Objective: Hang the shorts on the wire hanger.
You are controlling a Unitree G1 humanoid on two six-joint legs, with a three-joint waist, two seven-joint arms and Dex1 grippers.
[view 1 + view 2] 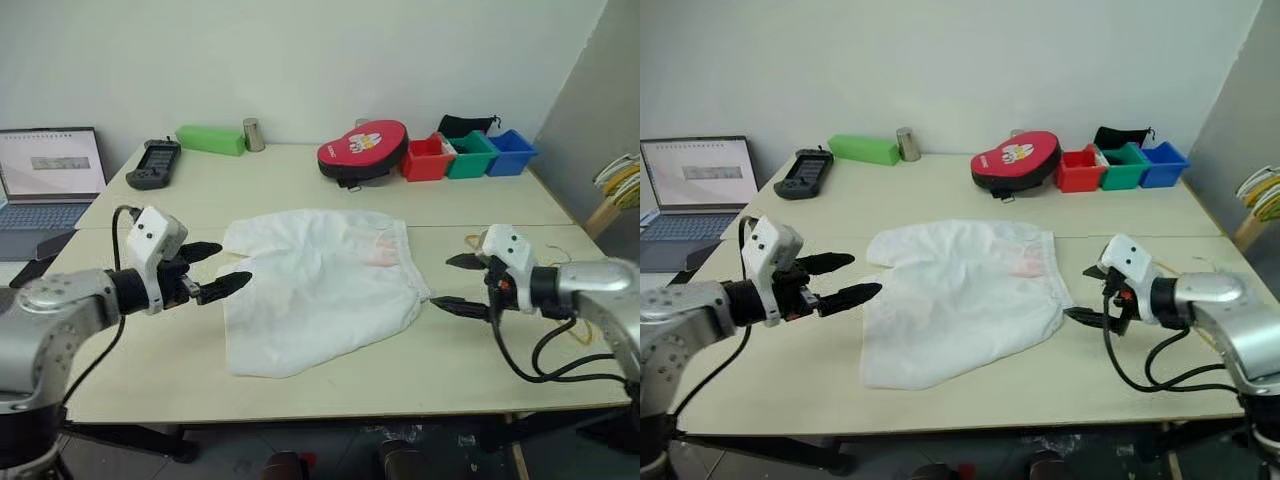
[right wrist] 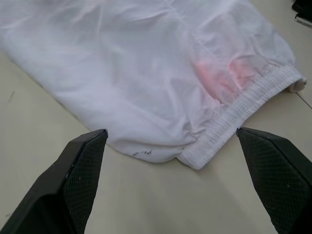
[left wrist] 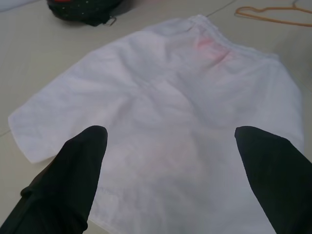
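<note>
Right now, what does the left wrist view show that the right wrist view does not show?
Left wrist view: the wire hanger, lying on the table beyond the waistband of the shorts, and part of a red and black case at the far edge.

Right wrist view: the elastic waistband seen close, with its near corner lying flat, and a small grey mark near the hem.

Both: the white shorts lying flat with a pink mark near the waist, and that arm's own open fingers, not touching the fabric.
</note>
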